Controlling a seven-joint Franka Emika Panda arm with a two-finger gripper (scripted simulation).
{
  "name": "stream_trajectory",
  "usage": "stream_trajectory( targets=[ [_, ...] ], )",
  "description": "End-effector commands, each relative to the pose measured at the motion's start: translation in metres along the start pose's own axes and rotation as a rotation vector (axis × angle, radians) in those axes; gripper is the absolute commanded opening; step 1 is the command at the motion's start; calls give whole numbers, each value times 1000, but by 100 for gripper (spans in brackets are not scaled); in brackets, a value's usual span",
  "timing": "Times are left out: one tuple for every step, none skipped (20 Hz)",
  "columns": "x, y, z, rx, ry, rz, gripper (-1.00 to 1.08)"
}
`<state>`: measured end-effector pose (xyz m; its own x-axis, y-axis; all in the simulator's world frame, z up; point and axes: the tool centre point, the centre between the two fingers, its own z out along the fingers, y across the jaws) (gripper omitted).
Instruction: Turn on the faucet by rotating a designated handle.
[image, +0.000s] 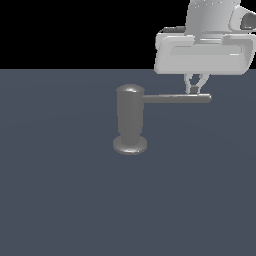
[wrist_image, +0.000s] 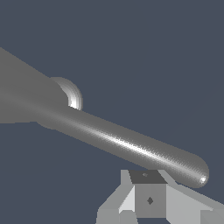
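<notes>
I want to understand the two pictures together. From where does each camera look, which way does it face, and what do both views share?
Exterior view: off the arm, raised, looking slightly down at the faucet side-on; the robot's hand and gripper show just above the handle.
Wrist view: on the wrist, looking down over the handle toward the faucet's base; only the fingertips show, beside the rod's tip.
Shared: handle, faucet, gripper.
</notes>
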<state>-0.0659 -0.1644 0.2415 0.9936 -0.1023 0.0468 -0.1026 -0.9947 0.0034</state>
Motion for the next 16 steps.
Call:
stream_trajectory(
  targets=[
    [-2, 13, 16, 1, -34, 15, -100],
    [0, 15, 17, 2, -35, 16, -100],
    [3, 17, 18, 2, -36, 17, -100],
    [5, 19, 18, 2, -36, 17, -100],
    [7, 22, 19, 2, -37, 18, -100],
    [10, 24, 19, 2, -38, 19, -100],
    [12, 26, 19, 2, -39, 19, -100],
    [14, 29, 20, 2, -40, 20, -100],
    [17, 31, 20, 2, -41, 20, -100],
    [19, 33, 21, 2, -42, 21, -100],
    [21, 35, 21, 2, -43, 21, -100],
    [23, 38, 22, 2, -44, 22, -100],
    [26, 40, 22, 3, -45, 23, -100],
    [28, 42, 23, 3, -46, 23, -100],
    [28, 42, 23, 3, -46, 23, -100],
    [39, 15, 5, 7, -10, -21, -100]
  ],
)
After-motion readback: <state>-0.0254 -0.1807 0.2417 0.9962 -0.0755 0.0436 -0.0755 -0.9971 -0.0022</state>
